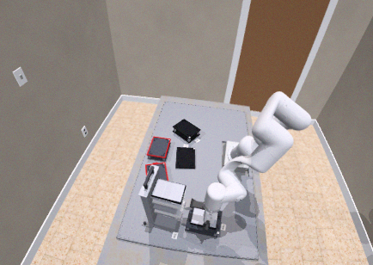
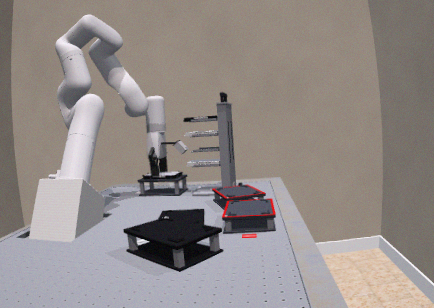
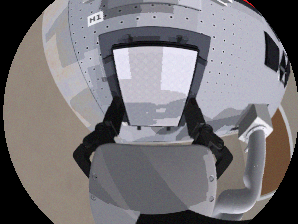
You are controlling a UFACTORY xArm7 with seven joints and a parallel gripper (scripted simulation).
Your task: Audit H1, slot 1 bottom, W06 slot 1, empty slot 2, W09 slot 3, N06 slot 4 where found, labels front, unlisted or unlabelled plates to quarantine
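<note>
The gripper (image 3: 152, 125), jaws fully spread and empty, straddled the white plate (image 3: 154, 72) on its black nest (image 1: 204, 226). The plate hotel (image 2: 226, 132) stood just beside; red-edged quarantine nests (image 2: 248, 209) lay beyond.

1 arm (image 2: 80, 127), 1 plate hotel (image 2: 226, 132) w/ 4 shelves, 2 red-rimmed nests (image 2: 249, 209), 3 black nests (image 2: 172, 230), 2+ white plates (image 1: 197, 216).

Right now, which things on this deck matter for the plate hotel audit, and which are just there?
For the job:
plate hotel
white plate on the landing nest, open jaws either side
two red-edged quarantine nests

Just there:
black raised nest
flat black nest
arm pedestal
door
</note>
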